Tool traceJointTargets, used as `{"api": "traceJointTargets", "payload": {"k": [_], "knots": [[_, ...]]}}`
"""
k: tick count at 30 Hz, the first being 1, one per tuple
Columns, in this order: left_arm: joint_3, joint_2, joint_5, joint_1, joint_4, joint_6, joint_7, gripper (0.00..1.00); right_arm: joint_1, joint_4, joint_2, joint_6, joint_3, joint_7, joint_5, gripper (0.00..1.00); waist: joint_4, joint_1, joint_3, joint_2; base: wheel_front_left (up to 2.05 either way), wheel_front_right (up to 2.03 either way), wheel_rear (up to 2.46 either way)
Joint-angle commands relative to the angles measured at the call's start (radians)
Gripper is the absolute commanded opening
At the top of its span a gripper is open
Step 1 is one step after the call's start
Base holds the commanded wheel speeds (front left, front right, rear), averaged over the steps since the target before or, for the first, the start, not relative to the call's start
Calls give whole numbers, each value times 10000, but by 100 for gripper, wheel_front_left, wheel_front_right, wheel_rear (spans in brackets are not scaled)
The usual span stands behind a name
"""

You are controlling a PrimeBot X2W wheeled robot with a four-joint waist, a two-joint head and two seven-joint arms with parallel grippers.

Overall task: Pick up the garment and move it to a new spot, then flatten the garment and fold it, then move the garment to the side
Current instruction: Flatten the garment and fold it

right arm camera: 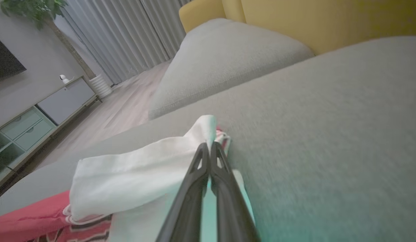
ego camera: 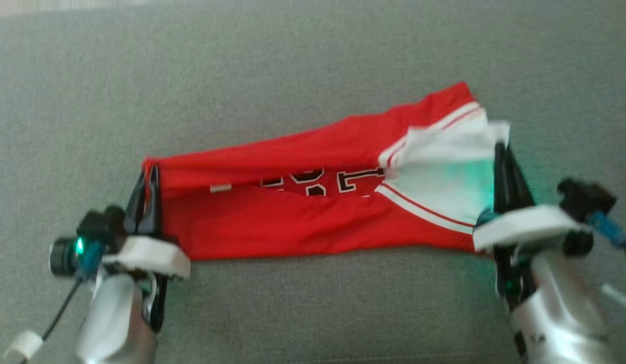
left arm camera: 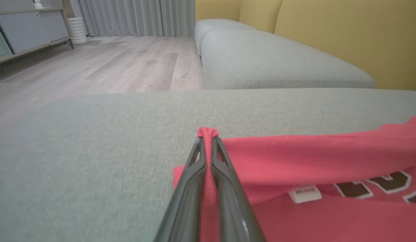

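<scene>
The garment [ego camera: 302, 212] is a red jersey with black-and-white lettering and a white band at one end, stretched sideways across the grey cushion. My left gripper [ego camera: 147, 174] is shut on its red left corner; in the left wrist view the fingers [left arm camera: 208, 141] pinch a small bunch of red cloth [left arm camera: 295, 158]. My right gripper [ego camera: 500, 151] is shut on the white end, and the right wrist view has the dark fingers [right arm camera: 209, 149] clamping the white fabric [right arm camera: 137, 171]. The cloth hangs slightly slack between both grips, its upper layer folded over the lettering.
The grey sofa seat [ego camera: 313, 60] spreads all around the garment. A second grey cushion [left arm camera: 268, 57] and yellow backrests [left arm camera: 345, 33] lie beyond. Wooden floor [left arm camera: 110, 64], curtains and a low cabinet [right arm camera: 43, 111] stand off the seat's edge.
</scene>
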Motion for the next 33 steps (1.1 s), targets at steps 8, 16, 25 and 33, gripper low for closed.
{"api": "traceJointTargets", "payload": {"k": [8, 16, 25, 33], "knots": [[985, -205, 222, 940, -350, 581, -49, 100, 604, -202, 155, -7, 317, -43, 406, 100, -131, 3, -871, 0, 0, 0, 0], [1116, -444, 504, 2647, -1510, 1408, -49, 100, 1254, -646, 174, -7, -289, -106, -1431, 100, 91, 3, -1906, 0, 0, 0, 0], [546, -473, 908, 3852, -2151, 1706, -49, 100, 2300, -894, 183, -7, -169, -109, -1752, 100, 406, 3, -2614, 0, 0, 0, 0], [358, -476, 870, 4309, -2180, 1786, -49, 100, 2610, -635, 184, -7, -149, -109, -1883, 100, 484, 3, -2829, 0, 0, 0, 0]]}}
